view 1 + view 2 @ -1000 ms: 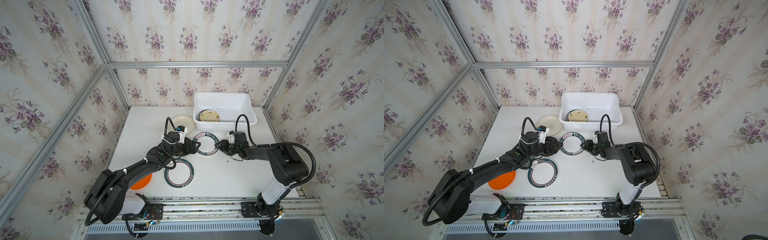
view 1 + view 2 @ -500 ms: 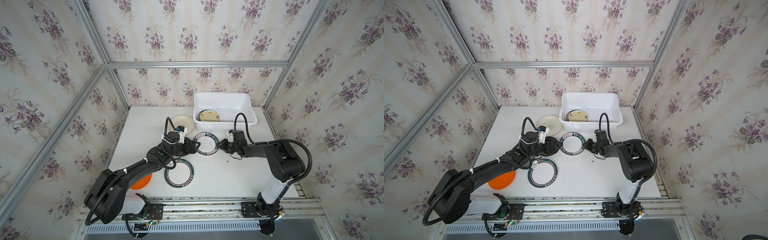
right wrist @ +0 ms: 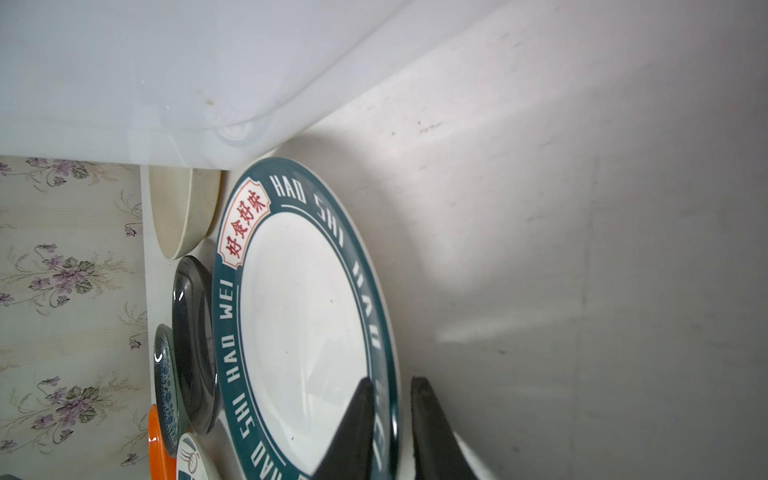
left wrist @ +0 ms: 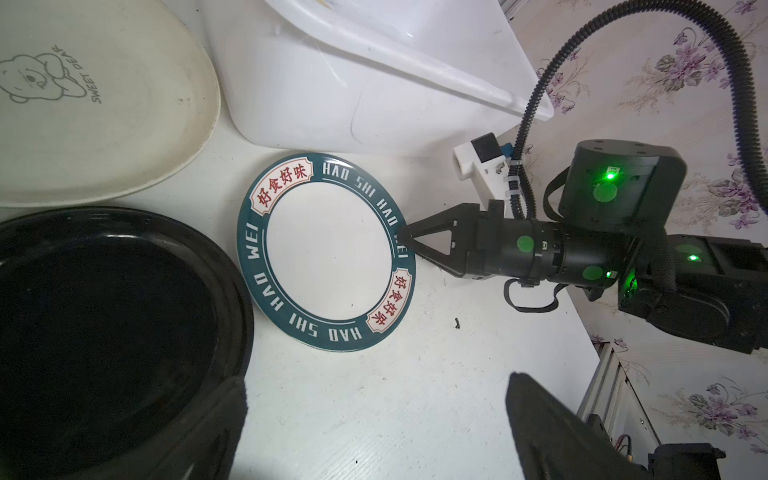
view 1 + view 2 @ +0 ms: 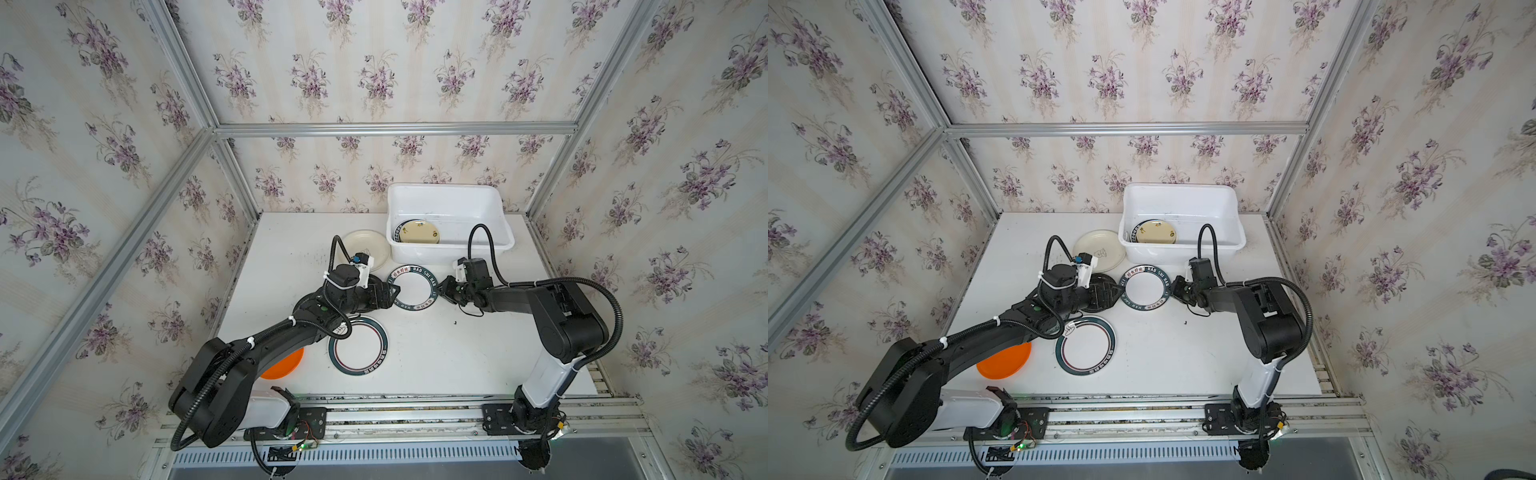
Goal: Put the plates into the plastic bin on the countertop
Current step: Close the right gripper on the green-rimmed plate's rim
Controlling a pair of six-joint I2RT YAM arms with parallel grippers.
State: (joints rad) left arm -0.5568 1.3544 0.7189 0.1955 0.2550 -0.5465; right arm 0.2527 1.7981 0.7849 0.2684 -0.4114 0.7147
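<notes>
A white plate with a teal lettered rim (image 5: pixel 413 289) (image 4: pixel 328 253) lies on the countertop (image 5: pixel 457 353) just in front of the plastic bin (image 5: pixel 449 189). My right gripper (image 5: pixel 442 289) (image 3: pixel 390 380) is shut on its right rim, one finger over the rim and one under it. My left gripper (image 5: pixel 388 293) (image 4: pixel 374 415) hangs open and empty over the edge of a glossy black plate (image 4: pixel 104 332), left of the lettered plate. A pale yellow plate (image 5: pixel 417 230) lies in the bin on a dark-rimmed one.
A cream plate (image 5: pixel 365 245) sits left of the bin. A white plate with a dark ringed rim (image 5: pixel 359 347) and an orange plate (image 5: pixel 286 365) lie near the front, partly under my left arm. A teal-patterned plate (image 3: pixel 164 382) shows beyond the black one.
My right gripper's jaws have closed onto the lettered plate's rim after edging slightly towards it. The left arm and every plate have stayed put.
</notes>
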